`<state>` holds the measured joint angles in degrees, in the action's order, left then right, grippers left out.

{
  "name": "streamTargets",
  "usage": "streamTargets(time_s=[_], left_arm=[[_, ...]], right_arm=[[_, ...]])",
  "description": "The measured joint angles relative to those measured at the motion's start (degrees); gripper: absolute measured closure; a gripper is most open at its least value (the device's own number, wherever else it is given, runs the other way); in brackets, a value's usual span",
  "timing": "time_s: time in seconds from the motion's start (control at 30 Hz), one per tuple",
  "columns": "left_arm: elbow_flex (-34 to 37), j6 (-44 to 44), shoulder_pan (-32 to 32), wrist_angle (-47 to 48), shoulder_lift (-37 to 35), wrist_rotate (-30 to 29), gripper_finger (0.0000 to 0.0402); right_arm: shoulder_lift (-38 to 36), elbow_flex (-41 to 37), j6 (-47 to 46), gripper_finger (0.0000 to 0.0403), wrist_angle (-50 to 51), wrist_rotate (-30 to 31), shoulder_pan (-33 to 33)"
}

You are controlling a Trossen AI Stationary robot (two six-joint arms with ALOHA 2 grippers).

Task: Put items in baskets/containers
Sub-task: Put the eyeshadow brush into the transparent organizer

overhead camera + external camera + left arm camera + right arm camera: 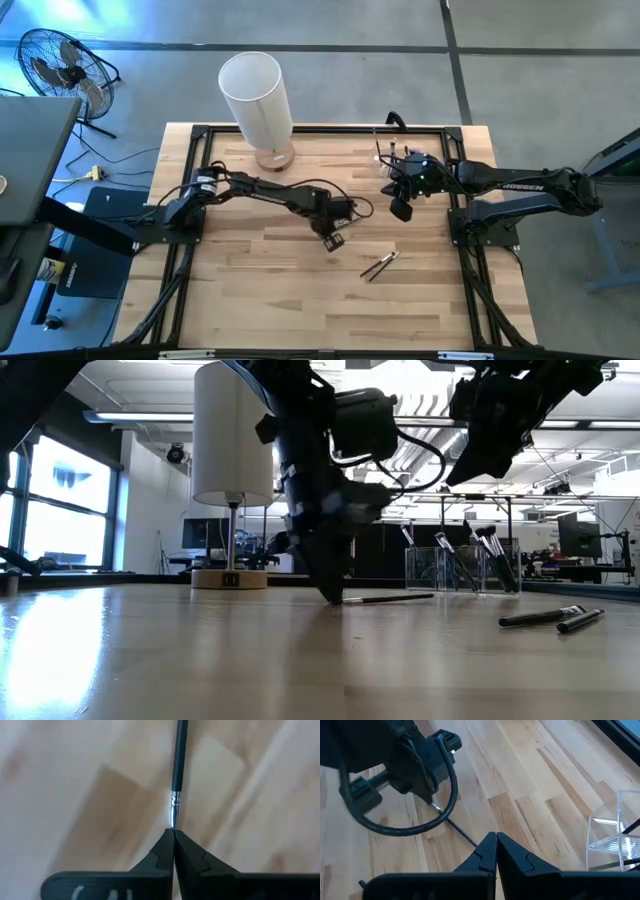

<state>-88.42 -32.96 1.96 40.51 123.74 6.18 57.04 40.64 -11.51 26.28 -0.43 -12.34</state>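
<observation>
My left gripper (333,238) stands fingers-down at mid-table, shut on one thin makeup brush (178,765) with a dark handle and a silvery ferrule. That brush (392,598) lies level on the wood. Two more brushes (380,265) lie side by side on the table toward the near right. The clear plastic holder (392,158) stands at the far right with several brushes upright in it. The tall white cylinder (257,95) stands on its tan base at the far edge. My right gripper (402,209) hangs shut and empty above the table, beside the clear holder. My left gripper pinches the brush between its two fingertips at the narrow end of the silvery ferrule (174,820); the bristle tip is hidden between the fingers. The fingers (330,575) come from above, pointing down. The handle (400,598) lies along the table, stretching toward my right arm.
Black frame rails (300,130) run around the table's edges. A floor fan (60,65) and a grey cabinet stand off the table's left side. Bare wood lies between my left gripper and the two loose brushes, and across the near half.
</observation>
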Motion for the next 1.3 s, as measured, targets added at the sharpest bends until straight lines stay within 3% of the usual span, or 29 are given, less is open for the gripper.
streamTargets(time_s=[0.17,0.37,0.5,0.67,0.87,1.03,1.2,1.3], left_arm=[[0.9,3.1,-1.0,2.4,-4.3,8.0,0.0401],[0.4,2.7,-6.4,3.4,-11.6,11.9,0.0401],[0.5,-3.2,-9.5,1.4,-11.5,17.1,0.0401],[0.4,-7.9,-12.7,-4.9,-11.9,24.7,0.0401],[0.3,-12.1,-12.7,-11.2,-11.9,25.5,0.0401],[0.3,-12.6,-12.4,-11.1,-11.9,24.0,0.0401],[0.3,-13.6,-11.4,-11.1,-11.9,23.0,0.0401],[0.3,-13.8,-10.9,-11.1,-11.9,22.3,0.0401]], right_arm=[[0.0,0.0,2.1,0.0399,0.1,-0.1,0.0],[0.0,0.0,15.3,0.037,-0.9,-1.0,3.6],[0.0,0.0,23.7,0.0338,-1.3,4.5,8.3],[0.0,0.0,34.2,0.0297,-3.6,15.7,14.2],[2.7,0.0,40.2,0.0275,-6.0,20.7,18.4],[10.4,0.0,45.7,0.0274,-6.8,23.5,19.8],[17.9,0.0,50.4,0.0274,-12.8,32.6,20.4],[20.5,0.0,51.0,0.0274,-14.6,31.9,20.4]])
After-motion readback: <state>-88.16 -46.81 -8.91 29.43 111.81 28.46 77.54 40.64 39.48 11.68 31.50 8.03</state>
